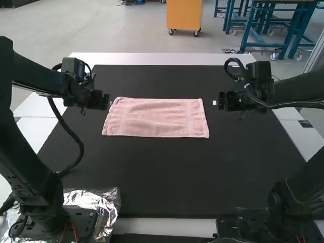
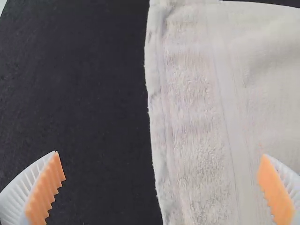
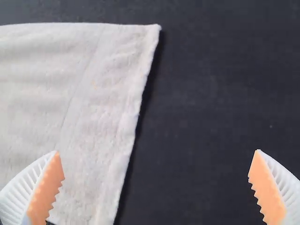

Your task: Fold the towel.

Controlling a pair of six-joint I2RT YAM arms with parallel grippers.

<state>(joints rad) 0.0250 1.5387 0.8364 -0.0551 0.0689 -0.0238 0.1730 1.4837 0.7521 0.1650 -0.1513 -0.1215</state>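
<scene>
Expecting a light, soft, limp pink terry towel (image 1: pixel 157 117), lying flat as a wide rectangle at the upper middle of the high view, on the black surface (image 1: pixel 157 172). Probably grippy rather than slippery, hardly fragile, apt to ruck if pushed. Best pinched at the corners of a long edge. Released and empty at both left hand (image 2: pixel 159 153) and right hand (image 3: pixel 157 151), near opposite short edges. No brand, label or lettering to read on the cloth.
</scene>
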